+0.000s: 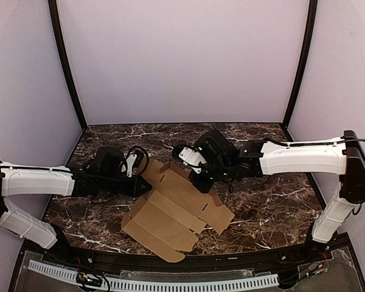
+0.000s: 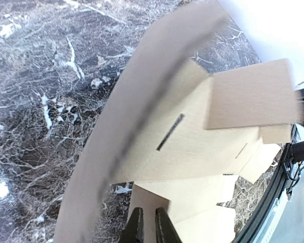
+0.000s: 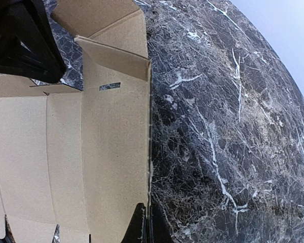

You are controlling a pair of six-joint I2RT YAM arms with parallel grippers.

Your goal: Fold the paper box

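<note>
Your left gripper [image 2: 148,224] pinches the left flap of the paper box [image 1: 173,213], jaws nearly together, likely anchoring it. The box is held up at a tilt, near the table's front edge. Your right gripper [image 3: 144,225] is clamped on its right edge panel, probably to raise it. Count: one box, two grippers.

the paper box [image 1: 176,213] is a plain brown die-cut cardboard sheet, mostly unfolded, held diagonally above the dark marble table [image 1: 274,207] near its front edge. creased panels, flaps and narrow slots show. its far side panel and one end flap stand raised.
</note>
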